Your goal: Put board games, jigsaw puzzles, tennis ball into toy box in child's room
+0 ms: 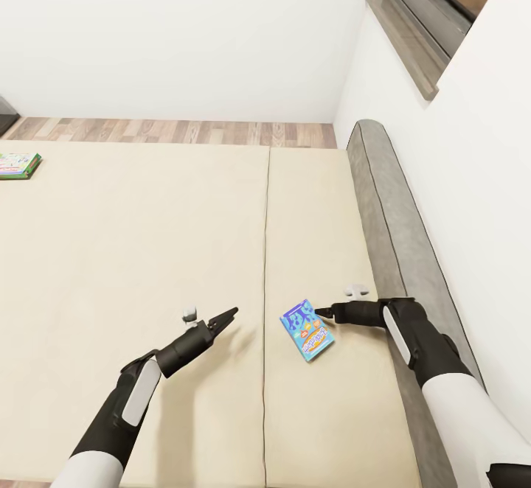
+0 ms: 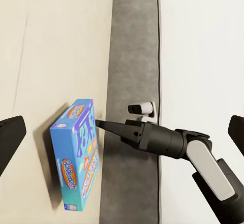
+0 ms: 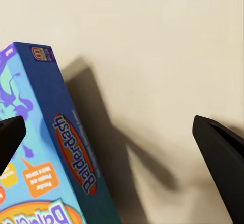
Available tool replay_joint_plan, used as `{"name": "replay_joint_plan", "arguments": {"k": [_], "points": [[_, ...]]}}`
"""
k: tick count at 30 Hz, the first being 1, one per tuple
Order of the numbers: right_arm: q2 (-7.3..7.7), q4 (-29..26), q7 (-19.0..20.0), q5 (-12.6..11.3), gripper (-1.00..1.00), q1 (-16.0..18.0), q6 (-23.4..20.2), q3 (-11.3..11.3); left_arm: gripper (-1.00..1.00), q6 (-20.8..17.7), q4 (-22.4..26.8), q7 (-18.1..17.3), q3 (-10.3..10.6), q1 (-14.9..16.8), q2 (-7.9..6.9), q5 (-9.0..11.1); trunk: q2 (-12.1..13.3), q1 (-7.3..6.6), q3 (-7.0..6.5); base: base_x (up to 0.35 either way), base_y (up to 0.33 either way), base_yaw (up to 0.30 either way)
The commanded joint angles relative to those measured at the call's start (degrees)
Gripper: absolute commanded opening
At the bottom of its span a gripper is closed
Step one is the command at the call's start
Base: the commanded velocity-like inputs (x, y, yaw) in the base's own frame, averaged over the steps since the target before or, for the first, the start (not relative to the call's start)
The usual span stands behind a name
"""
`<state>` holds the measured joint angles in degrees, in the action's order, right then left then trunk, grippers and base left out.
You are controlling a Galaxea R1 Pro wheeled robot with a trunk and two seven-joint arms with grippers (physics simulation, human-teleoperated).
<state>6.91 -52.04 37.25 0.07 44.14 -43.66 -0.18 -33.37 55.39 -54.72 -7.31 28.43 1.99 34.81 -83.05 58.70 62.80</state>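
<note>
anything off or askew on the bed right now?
The blue board game lies skewed to the bed's edges, near the grey headboard, by the right gripper. A second board game sits at the far left edge. Nothing looks damaged.

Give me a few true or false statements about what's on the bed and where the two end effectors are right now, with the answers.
1. A blue game box lies on the bed. True.
2. The right end effector is beside the blue box, on the headboard side. True.
3. The left end effector is clamped on the blue box. False: it hovers apart from the box, holding nothing.
4. A second game box sits near the bed's far left edge. True.
5. The blue box rests on the wood floor. False: it is on the cream bed surface.
6. The second box touches the blue one. False: they lie far apart.
</note>
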Motion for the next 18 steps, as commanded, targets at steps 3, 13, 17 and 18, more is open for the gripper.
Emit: {"name": "replay_joint_plan", "arguments": {"k": [3, 13, 17, 18], "points": [[-0.02, 0.5, 0.1, -0.2, 1.00, 0.0, -0.3, 0.1, 1.00, -0.4, 0.0, -0.1, -0.1, 0.0, 0.05, 0.1, 0.0, 0.02, 0.04, 0.000, 0.000, 0.000], [-0.04, 0.5, 0.1, -0.2, 1.00, 0.0, -0.3, 0.2, 1.00, -0.3, 0.0, -0.2, -0.2, 0.0, -0.03, 0.4, 0.0, 0.02, 0.04, 0.000, 0.000, 0.000], [-0.05, 0.5, 0.1, -0.2, 1.00, 0.0, -0.4, 0.3, 1.00, -0.3, 0.0, -0.2, -0.2, 0.0, -0.04, 0.5, 0.0, 0.02, 0.04, 0.000, 0.000, 0.000], [-0.05, 0.5, 0.1, -0.2, 1.00, 0.0, -0.4, 0.3, 1.00, -0.3, 0.0, -0.2, -0.2, 0.0, -0.04, 0.5, 0.0, 0.02, 0.04, 0.000, 0.000, 0.000]]}}
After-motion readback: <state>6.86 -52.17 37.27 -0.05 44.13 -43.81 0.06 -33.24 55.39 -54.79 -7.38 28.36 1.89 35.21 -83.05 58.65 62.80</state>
